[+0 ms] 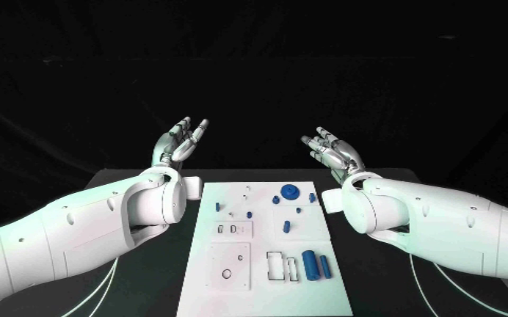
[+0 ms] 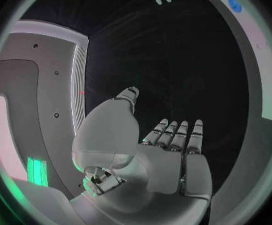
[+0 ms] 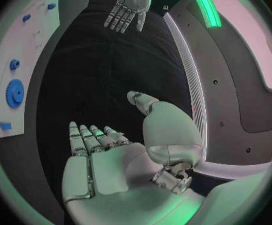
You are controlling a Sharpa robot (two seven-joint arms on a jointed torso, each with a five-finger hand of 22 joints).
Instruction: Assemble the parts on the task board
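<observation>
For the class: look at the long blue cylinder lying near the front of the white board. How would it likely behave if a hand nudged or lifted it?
The blue cylinder lies on its side on the task board, so a sideways nudge would probably roll it. It looks rigid and smooth, so fingers might slip on it. Being small, it is likely light.

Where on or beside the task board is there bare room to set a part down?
Bare black table lies on both sides of the task board, nearer the robot than either forearm. The board's near edge is bare too. Crowded: its far end round the blue gear and its nearer half round the blue cylinder.
</observation>
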